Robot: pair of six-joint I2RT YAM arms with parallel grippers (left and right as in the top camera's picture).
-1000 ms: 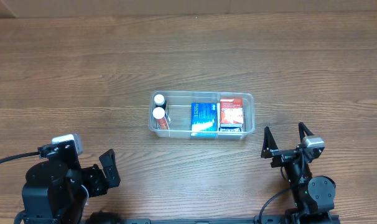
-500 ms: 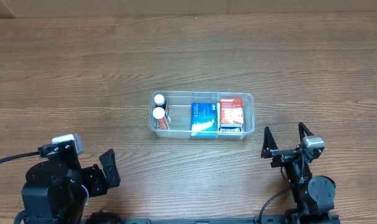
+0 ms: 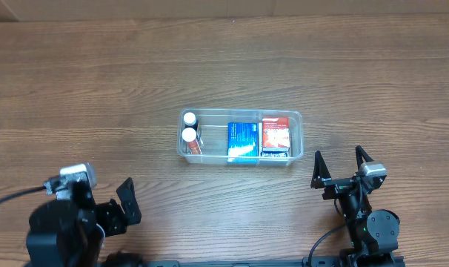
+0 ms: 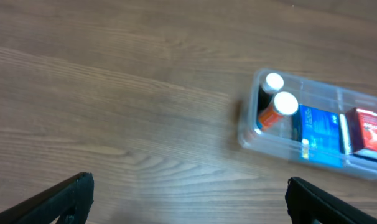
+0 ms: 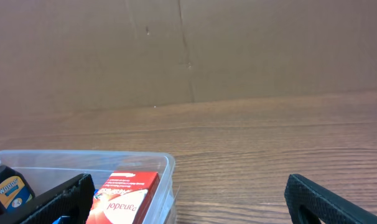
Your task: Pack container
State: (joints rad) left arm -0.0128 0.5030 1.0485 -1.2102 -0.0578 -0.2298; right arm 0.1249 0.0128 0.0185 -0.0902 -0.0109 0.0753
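Left gripper (image 4: 188,204): stood spread wide, bare table (image 3: 98,89) before container (image 3: 241,159) rim.
Right gripper (image 3: 339,165): stood spread, near container's right corner.

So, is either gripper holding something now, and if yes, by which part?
Nothing is held. The left gripper and the right gripper are both open and empty, apart from the container.
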